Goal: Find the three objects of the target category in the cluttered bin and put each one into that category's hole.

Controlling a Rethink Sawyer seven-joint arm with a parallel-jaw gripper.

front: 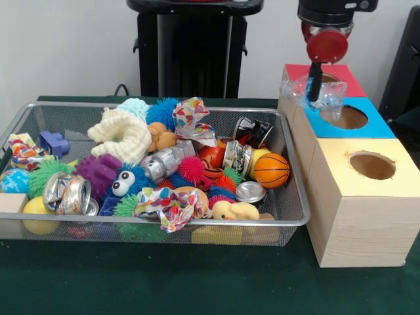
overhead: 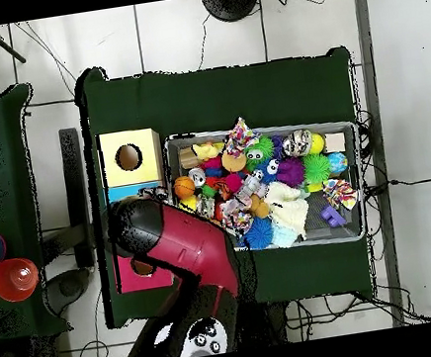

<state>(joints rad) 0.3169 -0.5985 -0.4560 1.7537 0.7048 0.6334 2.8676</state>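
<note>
A dark green cloth covers the table (front: 197, 282), with a pale wall behind it. The biggest thing on it is the wire mesh bin (front: 289, 164), heaped with toys and scraps. To its right stands a row of wooden boxes (front: 357, 223), three of them, each with a round hole in a coloured top: yellow (front: 372, 165) nearest, blue (front: 348, 117) in the middle, red (front: 331, 77) farthest.

The red and black arm (overhead: 185, 251) reaches over the boxes, and its gripper (front: 315, 88) hangs above the gap between the red and blue holes, closed on a crumpled clear plastic wrapper (front: 320, 95). That wrapper is the piece in hand; I judge it very light, thin and springy, slippery to pinch, likely to cling or drift as it drops. A grip through the bunched middle suits it best, as here.

In the bin, three patterned paper wads show: one at the far middle (front: 190, 118), one near the front (front: 167, 205), one at the left. I count at least four crushed cans: at the left (front: 65, 193) and from the centre (front: 164, 163) to the right (front: 252, 131). There is one small basketball (front: 271, 170), one rubber duck (front: 233, 210) and one purple block (front: 54, 142).
</note>
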